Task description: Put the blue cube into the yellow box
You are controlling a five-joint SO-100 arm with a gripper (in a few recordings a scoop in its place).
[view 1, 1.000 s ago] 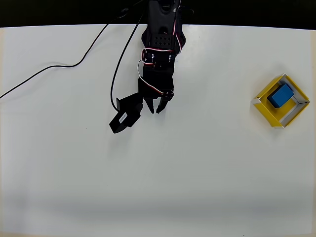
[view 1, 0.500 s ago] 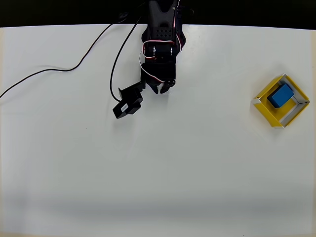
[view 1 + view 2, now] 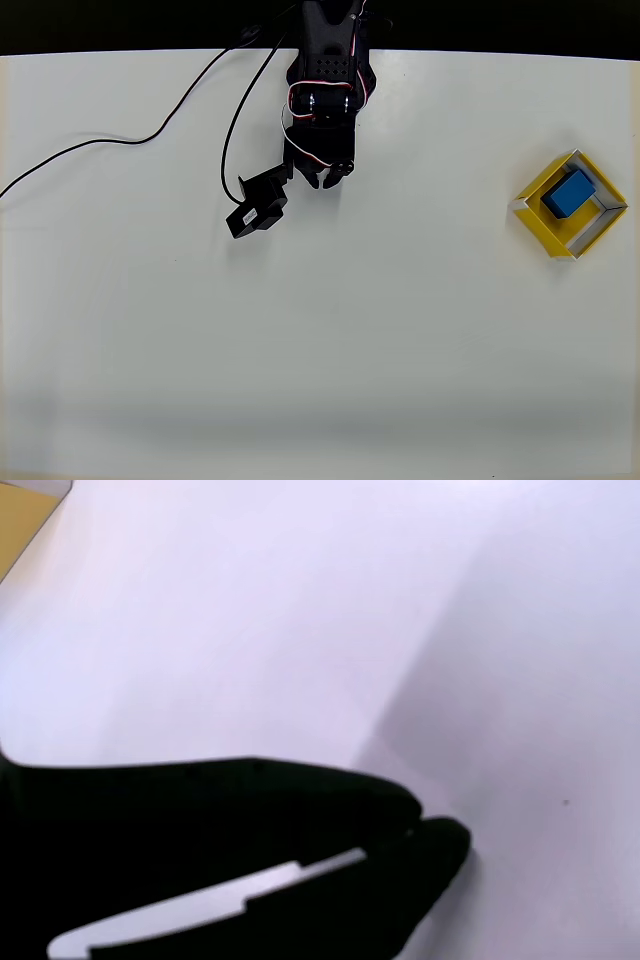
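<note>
Near the top centre of the overhead view, the black hand [image 3: 328,183] hangs off the arm [image 3: 325,80], fingertips nearly together, only a narrow gap between them, nothing held. Wrist view: its dark fingers [image 3: 300,820] meet at the tips, close above the white bench [image 3: 400,610]. Wrist camera module [image 3: 256,207] juts out to the left of the hand, over the bench [image 3: 320,350]. Black cable [image 3: 120,140] runs from the arm's base off to the left edge of the frame. Far right of the overhead view, well apart from the hand: yellow box [image 3: 540,225], set corner-on like a diamond. Blue cube [image 3: 568,193] lies inside it, toward the upper part of the floor.
</note>
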